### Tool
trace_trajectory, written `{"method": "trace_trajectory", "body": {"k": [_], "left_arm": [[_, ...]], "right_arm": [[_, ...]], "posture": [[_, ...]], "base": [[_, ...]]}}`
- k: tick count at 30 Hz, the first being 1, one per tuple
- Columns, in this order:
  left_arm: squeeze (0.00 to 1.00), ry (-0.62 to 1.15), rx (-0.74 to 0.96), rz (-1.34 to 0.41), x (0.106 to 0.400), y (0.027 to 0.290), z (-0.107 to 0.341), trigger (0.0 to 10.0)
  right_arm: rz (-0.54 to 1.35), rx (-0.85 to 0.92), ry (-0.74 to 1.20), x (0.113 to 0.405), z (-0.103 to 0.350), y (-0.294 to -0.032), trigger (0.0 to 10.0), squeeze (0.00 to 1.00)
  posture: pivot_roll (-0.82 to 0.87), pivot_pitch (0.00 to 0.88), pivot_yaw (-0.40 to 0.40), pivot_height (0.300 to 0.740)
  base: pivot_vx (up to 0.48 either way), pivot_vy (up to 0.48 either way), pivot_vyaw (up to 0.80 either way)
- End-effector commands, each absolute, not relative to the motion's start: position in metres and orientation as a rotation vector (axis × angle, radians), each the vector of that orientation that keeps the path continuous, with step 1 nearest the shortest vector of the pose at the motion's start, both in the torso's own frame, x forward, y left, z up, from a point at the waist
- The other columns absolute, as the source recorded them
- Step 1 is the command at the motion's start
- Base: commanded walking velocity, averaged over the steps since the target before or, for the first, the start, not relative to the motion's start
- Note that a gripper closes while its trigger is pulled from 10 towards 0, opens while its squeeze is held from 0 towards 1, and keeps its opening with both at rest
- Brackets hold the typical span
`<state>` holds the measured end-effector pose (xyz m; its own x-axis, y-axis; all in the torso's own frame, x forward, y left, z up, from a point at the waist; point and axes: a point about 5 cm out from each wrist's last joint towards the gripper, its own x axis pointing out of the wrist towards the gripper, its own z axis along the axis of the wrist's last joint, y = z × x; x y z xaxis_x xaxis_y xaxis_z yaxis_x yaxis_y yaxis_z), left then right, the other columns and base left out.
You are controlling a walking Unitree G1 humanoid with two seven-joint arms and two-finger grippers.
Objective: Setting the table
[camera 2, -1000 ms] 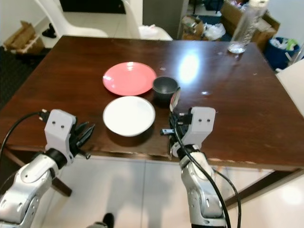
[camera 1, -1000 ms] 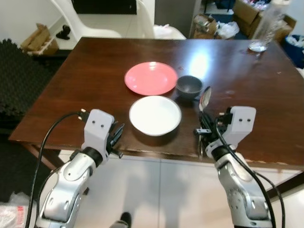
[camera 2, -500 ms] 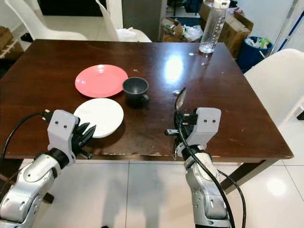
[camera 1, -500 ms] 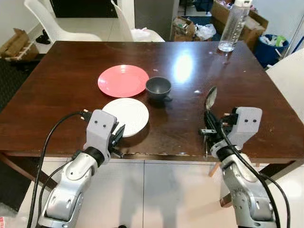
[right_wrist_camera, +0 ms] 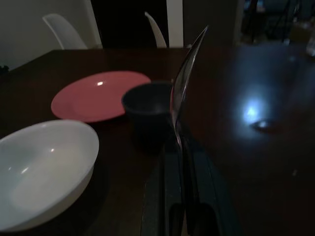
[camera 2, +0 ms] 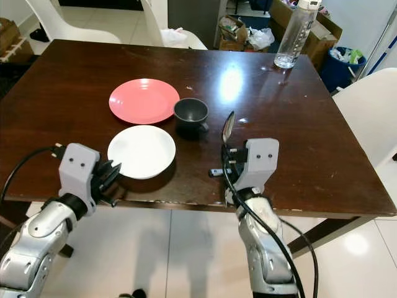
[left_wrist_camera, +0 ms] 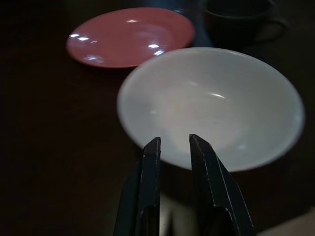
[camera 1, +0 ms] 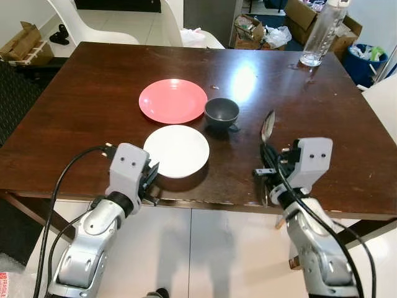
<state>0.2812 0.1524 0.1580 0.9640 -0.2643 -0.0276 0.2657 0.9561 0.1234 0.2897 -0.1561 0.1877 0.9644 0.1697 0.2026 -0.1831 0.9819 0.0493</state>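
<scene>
On the dark wooden table (camera 1: 93, 112) a pink plate (camera 1: 173, 100) lies behind a white bowl (camera 1: 177, 151), and a dark cup (camera 1: 222, 112) sits just right of the plate. My right gripper (camera 1: 268, 171) hovers at the table's front edge, right of the bowl, shut on the handle of a metal spoon (camera 1: 267, 127) that points up. The spoon (right_wrist_camera: 184, 78) stands in front of the cup in the right wrist view. My left gripper (left_wrist_camera: 174, 140) is at the front edge just left of the bowl (left_wrist_camera: 221, 98), fingers close together with nothing between them.
A clear water bottle (camera 1: 319, 34) stands at the table's far right corner. White chairs (camera 1: 111, 25) are behind the table and another one (camera 2: 372, 118) is at its right side. Boxes and a blue bin (camera 1: 372, 59) lie beyond. Tiled floor lies below the front edge.
The whole view has shifted as the camera moved. Both arms keep their pose, the spoon stays in the right gripper, and the dishes keep their places on the table.
</scene>
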Motion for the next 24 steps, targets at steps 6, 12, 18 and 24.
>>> {"method": "trace_trajectory", "body": {"k": [6, 12, 18, 24], "left_arm": [[0.0, 0.019, 0.115, -0.255, 0.282, 0.165, 0.162, 10.0], [0.0, -0.006, 0.15, -0.484, 0.282, 0.168, 0.188, 10.0], [0.0, -0.054, 0.191, -0.72, 0.28, 0.155, 0.223, 10.0], [0.0, -0.106, 0.167, -0.775, 0.278, 0.131, 0.237, 10.0]], "right_arm": [[0.102, -0.08, -0.1, 0.3, 0.182, -0.177, 10.0, 0.0], [0.069, -0.06, 0.039, 0.323, 0.175, -0.185, 10.0, 0.0], [0.077, -0.015, 0.111, 0.343, 0.171, -0.183, 10.0, 0.0], [0.152, 0.004, 0.186, 0.359, 0.163, -0.167, 10.0, 0.0]], "posture": [[-0.02, 0.087, 0.086, 0.74], [0.0, 0.098, 0.08, 0.74], [0.02, 0.107, 0.084, 0.74], [0.04, 0.128, 0.081, 0.74]], "base": [[0.0, 0.0, 0.0], [0.0, 0.0, 0.0], [0.0, 0.0, 0.0], [0.0, 0.0, 0.0]]}}
